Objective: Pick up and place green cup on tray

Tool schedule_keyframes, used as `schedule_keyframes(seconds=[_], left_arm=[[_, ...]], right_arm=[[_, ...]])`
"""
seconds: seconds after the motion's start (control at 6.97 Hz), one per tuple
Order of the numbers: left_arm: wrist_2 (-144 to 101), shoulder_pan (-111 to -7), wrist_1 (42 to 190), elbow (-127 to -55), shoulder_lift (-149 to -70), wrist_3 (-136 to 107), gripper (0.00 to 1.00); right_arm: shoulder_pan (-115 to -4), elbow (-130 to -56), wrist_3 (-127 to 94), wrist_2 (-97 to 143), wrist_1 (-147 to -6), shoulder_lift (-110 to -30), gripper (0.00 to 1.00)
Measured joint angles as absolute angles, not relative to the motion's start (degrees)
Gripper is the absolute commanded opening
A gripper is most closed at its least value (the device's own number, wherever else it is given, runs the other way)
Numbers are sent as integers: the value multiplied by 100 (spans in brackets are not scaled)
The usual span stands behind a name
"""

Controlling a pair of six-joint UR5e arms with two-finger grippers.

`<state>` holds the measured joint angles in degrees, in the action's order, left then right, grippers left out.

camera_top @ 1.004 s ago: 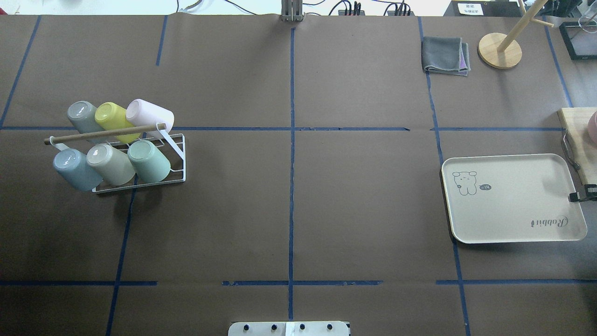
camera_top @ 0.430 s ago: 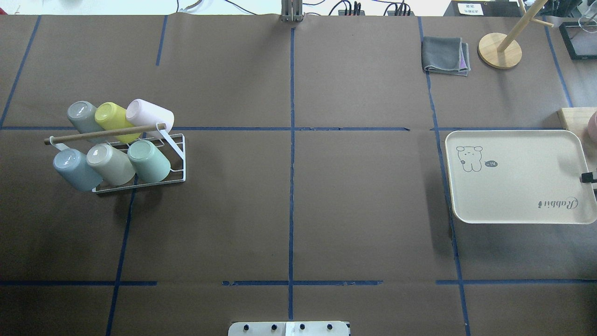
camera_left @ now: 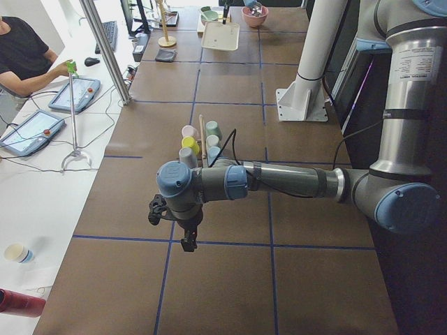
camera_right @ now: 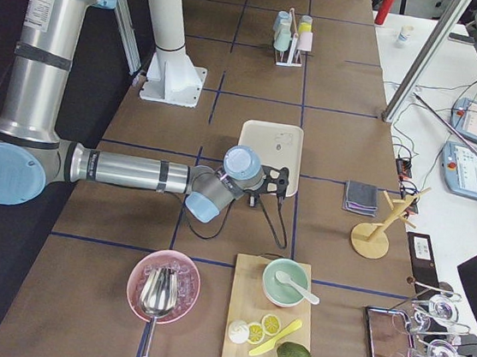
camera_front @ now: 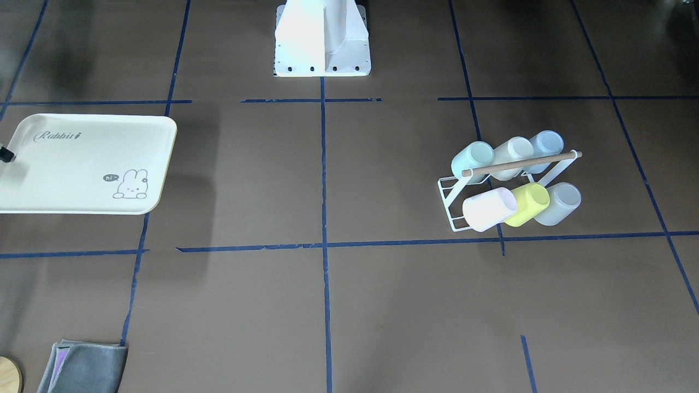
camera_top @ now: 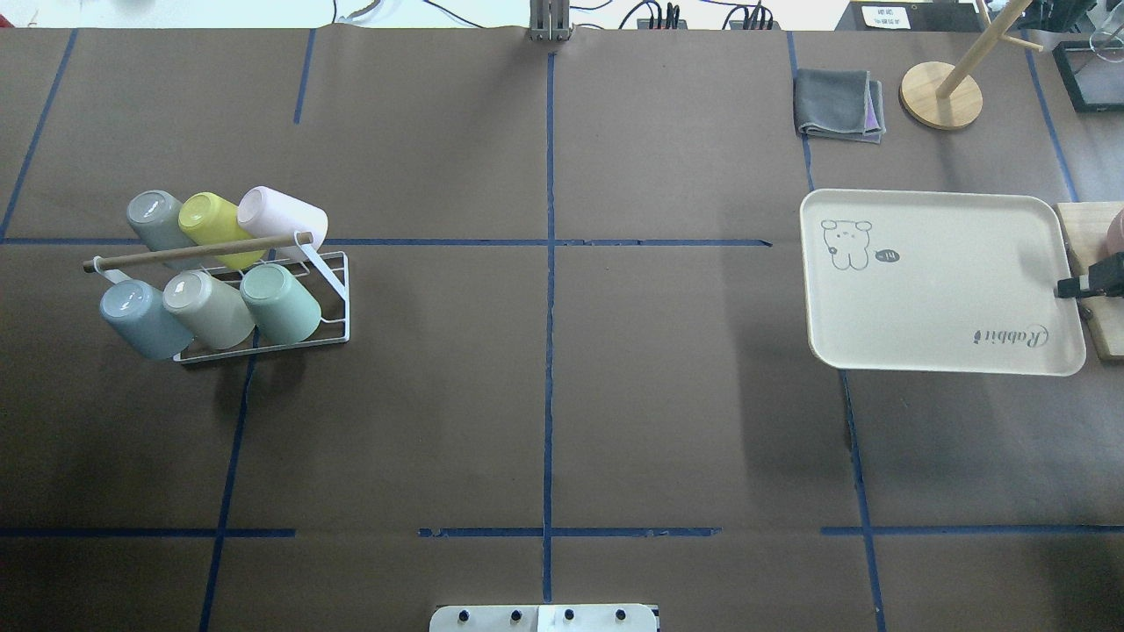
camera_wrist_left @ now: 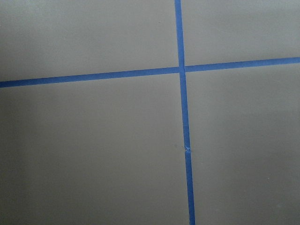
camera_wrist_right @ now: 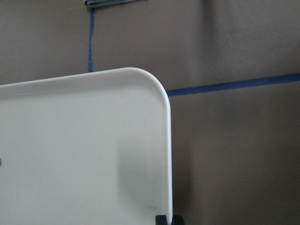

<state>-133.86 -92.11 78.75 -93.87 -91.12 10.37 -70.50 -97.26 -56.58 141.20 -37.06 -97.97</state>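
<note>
The green cup (camera_top: 281, 303) lies tilted on a white wire rack (camera_top: 338, 303) at the table's left, in the near row next to a beige cup; it also shows in the front view (camera_front: 472, 158). The cream tray (camera_top: 940, 290) with "Rabbit" script hangs a little above the table at the right, casting a shadow. My right gripper (camera_top: 1067, 288) is shut on the tray's right rim; the right wrist view shows the tray (camera_wrist_right: 84, 150) with the gripper (camera_wrist_right: 166, 219) at its edge. My left gripper (camera_left: 187, 241) hovers over bare table; I cannot tell whether it is open.
The rack also holds a yellow-green cup (camera_top: 211, 219), a pink, a grey, a beige and a pale blue cup (camera_top: 140, 318). A grey cloth (camera_top: 839, 104) and a wooden stand (camera_top: 941, 95) lie far right. A cutting board (camera_top: 1089, 254) sits beside the tray.
The tray, held by my right gripper, has moved away from the robot toward the table's far side and slightly left. The cups and rack have not moved.
</note>
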Motion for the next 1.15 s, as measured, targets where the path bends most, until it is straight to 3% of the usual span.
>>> schedule_keyframes(seconds=[0.72, 1.15], left_arm=[[-13386, -9211, 7875, -9389, -9114, 1037, 100], [-13386, -9205, 7875, -9358, -9127, 1039, 100]], right_arm=[[-5256, -10403, -7283, 12852, -5158, -8221, 0], [-3842, -10304, -7314, 11750, -6098, -7185, 0]])
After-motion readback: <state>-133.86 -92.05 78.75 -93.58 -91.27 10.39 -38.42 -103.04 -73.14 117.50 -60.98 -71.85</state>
